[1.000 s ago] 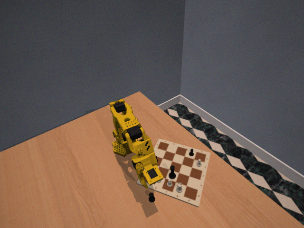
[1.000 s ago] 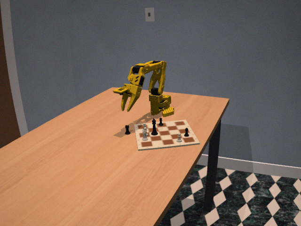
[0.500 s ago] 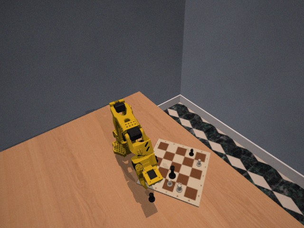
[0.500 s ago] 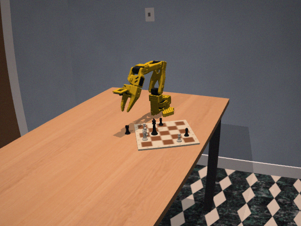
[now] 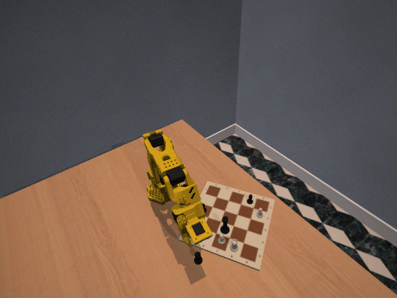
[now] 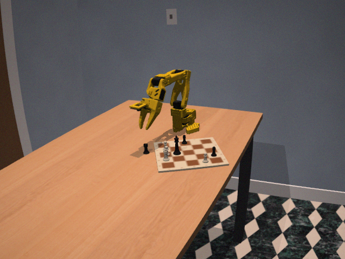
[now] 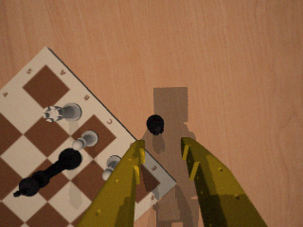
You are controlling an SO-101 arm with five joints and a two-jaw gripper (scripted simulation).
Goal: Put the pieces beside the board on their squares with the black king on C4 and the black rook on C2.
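While fingers (image 6: 145,127) hover empty, black rook (image 5: 198,257) stands off-board.

edge letters a, b, c along the board (image 7: 124,133) border
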